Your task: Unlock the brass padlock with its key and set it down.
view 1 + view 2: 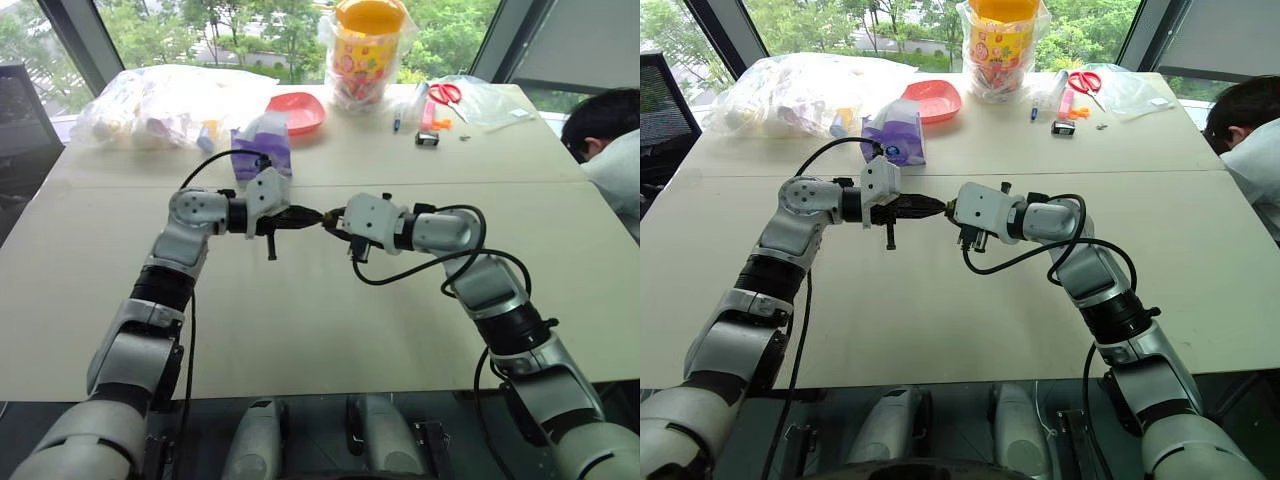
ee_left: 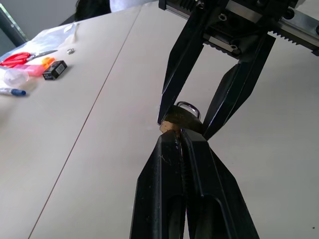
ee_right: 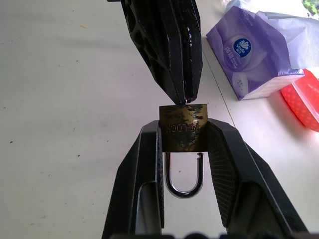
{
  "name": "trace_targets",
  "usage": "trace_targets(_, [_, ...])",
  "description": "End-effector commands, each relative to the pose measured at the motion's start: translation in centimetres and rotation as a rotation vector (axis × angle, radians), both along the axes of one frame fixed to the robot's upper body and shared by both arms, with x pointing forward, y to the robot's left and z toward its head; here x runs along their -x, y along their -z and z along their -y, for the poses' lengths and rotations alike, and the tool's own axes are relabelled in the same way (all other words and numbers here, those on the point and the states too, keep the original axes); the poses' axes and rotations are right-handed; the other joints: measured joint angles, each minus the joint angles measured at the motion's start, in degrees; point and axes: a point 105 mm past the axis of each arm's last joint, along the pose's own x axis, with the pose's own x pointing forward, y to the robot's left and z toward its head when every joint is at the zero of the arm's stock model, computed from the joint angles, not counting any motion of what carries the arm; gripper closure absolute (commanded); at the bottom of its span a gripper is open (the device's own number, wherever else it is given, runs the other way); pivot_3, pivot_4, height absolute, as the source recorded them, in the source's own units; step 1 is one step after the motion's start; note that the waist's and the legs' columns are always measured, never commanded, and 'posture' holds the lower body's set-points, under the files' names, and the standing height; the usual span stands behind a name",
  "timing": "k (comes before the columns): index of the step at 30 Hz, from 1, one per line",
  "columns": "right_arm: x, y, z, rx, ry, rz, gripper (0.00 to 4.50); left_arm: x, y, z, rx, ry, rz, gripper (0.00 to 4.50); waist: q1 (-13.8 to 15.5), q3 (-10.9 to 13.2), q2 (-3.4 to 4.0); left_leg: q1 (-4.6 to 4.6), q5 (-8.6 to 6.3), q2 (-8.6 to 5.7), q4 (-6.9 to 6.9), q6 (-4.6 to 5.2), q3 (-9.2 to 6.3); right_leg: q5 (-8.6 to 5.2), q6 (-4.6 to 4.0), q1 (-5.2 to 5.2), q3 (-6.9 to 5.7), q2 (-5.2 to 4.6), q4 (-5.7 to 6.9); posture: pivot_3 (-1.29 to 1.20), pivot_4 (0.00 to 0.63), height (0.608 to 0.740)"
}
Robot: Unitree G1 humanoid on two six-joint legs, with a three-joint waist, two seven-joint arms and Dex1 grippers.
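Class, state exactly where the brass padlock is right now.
The brass padlock is clamped in the right claw above the table's middle, with the shut left claw tip at its body, shackle pointing back toward the right wrist.

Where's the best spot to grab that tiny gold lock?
Probably by the flat sides of the brass padlock's squarish body, as the right gripper does now. That leaves the thin shackle free and the keyhole end open to the left gripper.
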Motion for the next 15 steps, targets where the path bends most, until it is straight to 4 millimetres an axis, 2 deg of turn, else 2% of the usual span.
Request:
trace_targets(1, [0.8, -4.0, -1.2, -0.016, -0.071, 0.21, 3.8, -0.7, -0.8, -1.5, 0.127, -0.075, -0.246, 4.46, -0.06, 0.0, 0.0, -0.01, 0.0, 0.0, 0.01, 0.0, -0.01, 0.0, 0.01, 0.0, -0.01, 0.01, 0.0, 0.0, 0.15, 0.74])
trace_targets(4, [0.6, -4.3, -1.2, 0.012, -0.072, 0.269, 3.8, -0.6, -1.6, -1.9, 0.204, -0.072, -0.347, 3.65, -0.37, 0.0, 0.0, 0.0, 0.0, 0.0, 0.01, 0.0, -0.02, -0.01, 0.03, 0.0, 0.0, 0.01, 0.0, 0.0, 0.15, 0.74])
trace_targets(8, [0.5, -4.5, -1.4, 0.026, -0.079, 0.306, 3.8, -1.3, -2.3, -1.8, 0.249, -0.124, -0.366, 2.09, -0.21, 0.0, 0.0, 0.02, 0.0, 0.01, 0.0, 0.0, -0.05, -0.01, 0.04, -0.01, -0.02, 0.03, 0.06, 0.0, 0.15, 0.74])
trace_targets(15, [0.5, -4.3, -1.5, 0.048, -0.086, 0.328, 3.8, -0.4, -3.3, -0.6, 0.292, -0.046, -0.384, 2.09, -0.05, 0.0, 0.0, 0.0, 0.0, -0.01, 0.02, 0.0, -0.04, 0.0, 0.03, 0.01, -0.01, 0.0, 0.04, 0.0, 0.15, 0.74])
